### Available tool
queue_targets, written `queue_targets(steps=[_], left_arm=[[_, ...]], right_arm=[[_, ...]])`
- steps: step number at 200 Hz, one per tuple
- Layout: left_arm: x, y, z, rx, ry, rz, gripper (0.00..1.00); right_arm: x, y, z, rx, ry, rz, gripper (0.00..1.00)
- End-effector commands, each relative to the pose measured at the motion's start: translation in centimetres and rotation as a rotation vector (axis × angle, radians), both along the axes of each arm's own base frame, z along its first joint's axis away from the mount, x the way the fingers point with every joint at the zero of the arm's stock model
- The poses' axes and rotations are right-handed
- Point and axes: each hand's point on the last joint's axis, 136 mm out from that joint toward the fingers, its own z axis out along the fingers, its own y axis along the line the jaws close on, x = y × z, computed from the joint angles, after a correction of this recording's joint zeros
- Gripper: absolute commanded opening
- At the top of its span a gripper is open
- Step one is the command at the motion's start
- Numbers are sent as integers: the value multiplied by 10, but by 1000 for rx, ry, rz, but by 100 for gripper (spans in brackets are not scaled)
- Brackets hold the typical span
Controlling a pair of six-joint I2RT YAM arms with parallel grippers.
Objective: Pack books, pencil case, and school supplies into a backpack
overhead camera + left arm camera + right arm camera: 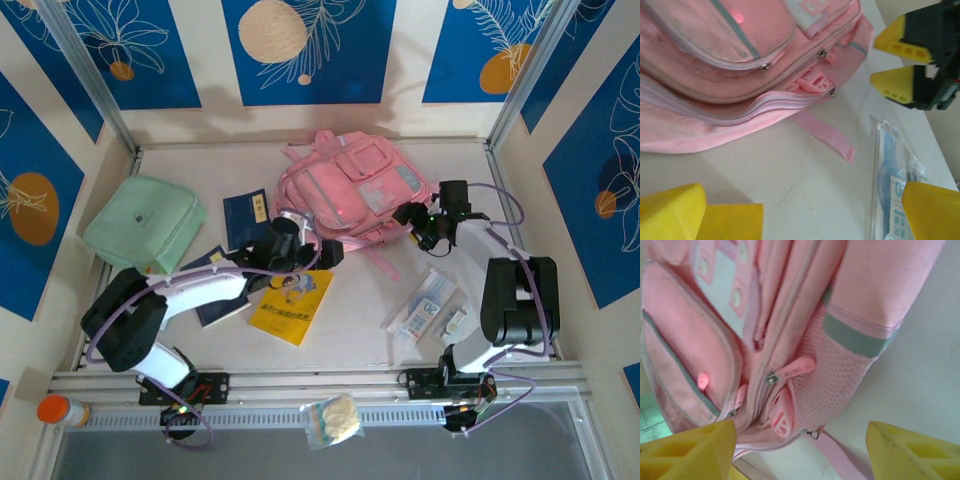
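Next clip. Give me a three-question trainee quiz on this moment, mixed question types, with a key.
1. True or false: the yellow book is already inside the backpack.
2. The white packet lies: A on the table beside the right arm; B on top of the backpack; C inside the backpack.
3. Fill in: the left gripper and the right gripper both stand ___.
Key: 1 false; 2 A; 3 open.

Your left arm (195,288) and right arm (520,300) share one build: white shells on the long links, bulky black housings at the joints and bases. Thin lavender cables (500,192) loop along both. Your fingers (690,450) are bright yellow wedges with hollow ribbed cells, set on black blocks.
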Motion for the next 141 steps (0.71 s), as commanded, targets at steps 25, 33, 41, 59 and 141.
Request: queue_targets(steps=[25, 33, 41, 59, 141], left_arm=[[14, -17, 2, -26, -4, 44, 100], [16, -19, -1, -23, 5, 45, 99], [16, -22, -3, -21, 8, 43, 99], [20, -25, -8, -12, 8, 42, 99], [55, -33, -35, 92, 3, 54, 99]], right_arm=[[20, 12, -24, 61, 51, 14, 63], [23, 12, -28, 49, 55, 11, 62], [26, 12, -32, 43, 54, 7, 60], [34, 13, -37, 56, 39, -1, 51], [34, 11, -7, 95, -43, 7, 5]])
